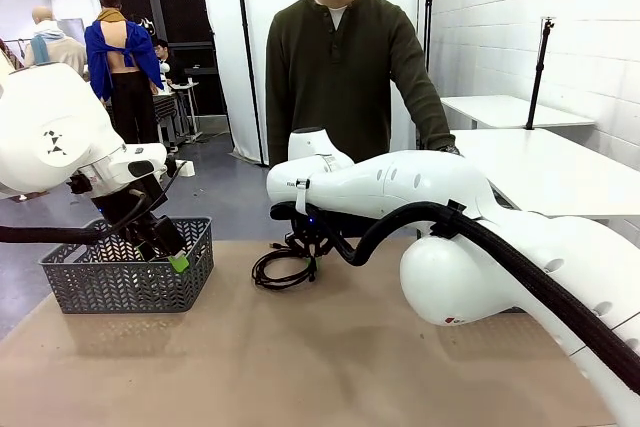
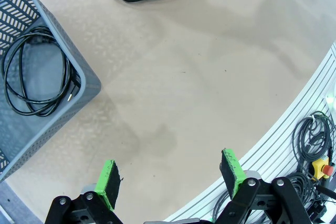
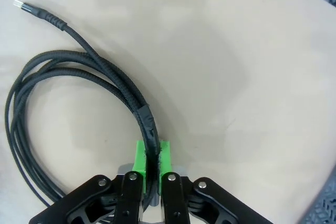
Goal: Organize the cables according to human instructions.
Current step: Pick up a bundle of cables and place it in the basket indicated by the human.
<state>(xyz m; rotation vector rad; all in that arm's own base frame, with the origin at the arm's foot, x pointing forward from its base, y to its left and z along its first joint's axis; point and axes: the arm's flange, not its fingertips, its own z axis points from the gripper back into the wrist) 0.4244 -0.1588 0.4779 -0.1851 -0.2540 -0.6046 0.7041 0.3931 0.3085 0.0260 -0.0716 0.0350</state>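
right gripper (image 3: 151, 157) pinching cable (image 3: 79, 72), coil's near side cut off

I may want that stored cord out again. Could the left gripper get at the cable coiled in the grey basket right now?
Probably yes. The left gripper is open and empty beside the grey basket, whose top is open above the coiled cable.

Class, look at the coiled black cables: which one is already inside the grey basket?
The coil lying in the grey basket in the left wrist view. The other cable lies on the table, pinched by the right claw.
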